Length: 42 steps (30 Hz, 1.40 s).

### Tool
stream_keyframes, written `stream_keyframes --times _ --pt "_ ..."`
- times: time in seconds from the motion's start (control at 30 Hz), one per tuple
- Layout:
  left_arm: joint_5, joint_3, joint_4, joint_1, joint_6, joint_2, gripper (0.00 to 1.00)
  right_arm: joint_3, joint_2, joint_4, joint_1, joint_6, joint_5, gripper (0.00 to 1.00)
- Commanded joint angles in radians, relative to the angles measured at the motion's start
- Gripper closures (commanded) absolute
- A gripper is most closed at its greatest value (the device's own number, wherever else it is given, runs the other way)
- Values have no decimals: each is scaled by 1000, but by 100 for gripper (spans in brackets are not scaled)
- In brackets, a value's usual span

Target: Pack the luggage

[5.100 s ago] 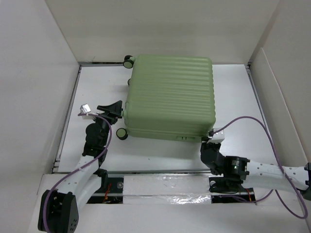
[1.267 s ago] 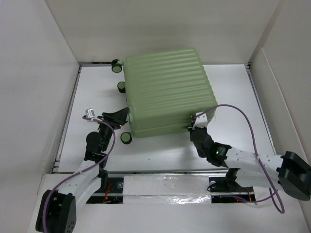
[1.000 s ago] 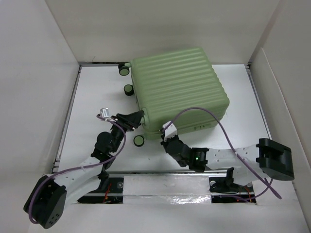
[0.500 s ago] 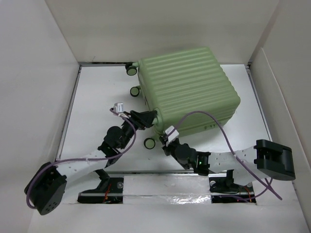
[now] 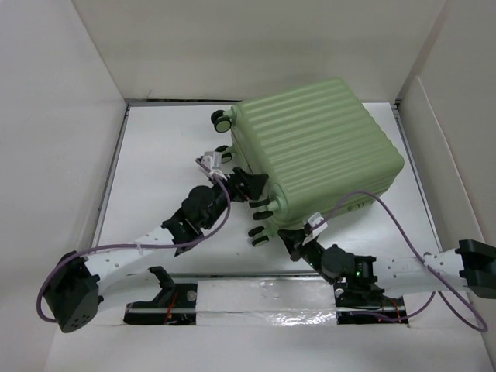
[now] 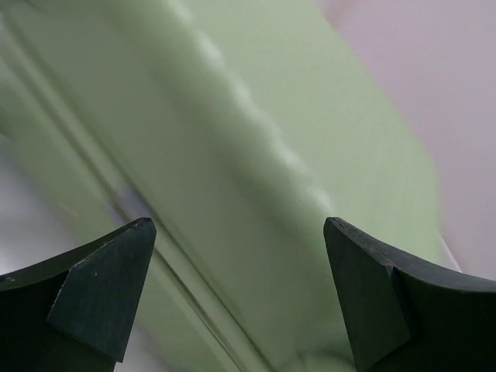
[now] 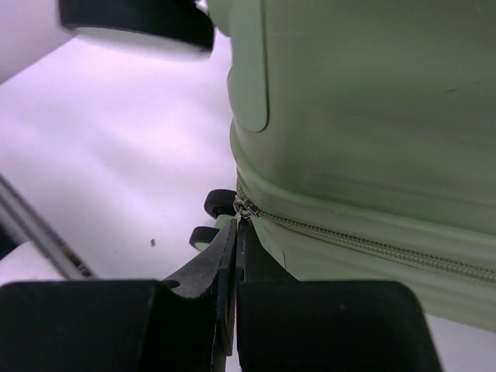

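Observation:
The luggage (image 5: 318, 151) is a pale green ribbed hard-shell suitcase, closed, lying turned at an angle at the back right, its black wheels (image 5: 222, 119) facing left. My left gripper (image 5: 249, 186) is open, pressed against the suitcase's left side; the left wrist view shows green shell (image 6: 256, 155) filling the space between the fingertips (image 6: 105, 287). My right gripper (image 5: 292, 236) is at the suitcase's near left corner, shut on the metal zipper pull (image 7: 242, 209) where the zipper line (image 7: 372, 246) ends. Its lining is hidden.
White walls enclose the table (image 5: 155, 155) on the left, back and right. A white panel (image 5: 449, 155) leans at the right. The arms' mounting rail (image 5: 263, 294) runs along the near edge. Bare white tabletop lies to the left of the suitcase.
The suitcase has slid right and rotated counter-clockwise. My left gripper followed it rightward along its left side. My right gripper moved along the near edge to the left corner and now sits slightly higher.

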Motion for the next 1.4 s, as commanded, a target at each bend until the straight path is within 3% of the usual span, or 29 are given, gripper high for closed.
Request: stream_keyframes --times 0.0,0.1,0.2,0.27,0.37,0.53,0.63,0.77,1.13,1.37 --pt "-165 134 -191 140 102 -58 12 5 -74 -29 94 111 -260 100" --pt "-120 205 -241 279 116 -63 24 19 -151 -146 94 109 -231 100" --pt "-57 274 -300 405 96 -18 52 15 -219 -209 94 99 -213 100" --pt "47 299 -292 463 145 26 56 5 -260 -221 94 91 -201 100" --pt "182 390 -399 549 252 111 53 -5 -301 -229 94 65 -190 100" --pt "341 533 -621 600 456 221 32 -4 -351 -270 94 37 -190 100" --pt "415 532 -738 600 570 203 27 -2 -406 -330 94 37 -171 100" --pt "409 458 -723 600 674 143 20 -16 -518 -418 94 42 -153 100" --pt "553 584 -755 600 759 291 17 -18 -700 -600 1 37 -216 100" --pt "504 628 -757 562 794 384 23 -2 -722 -678 -19 51 -216 100"
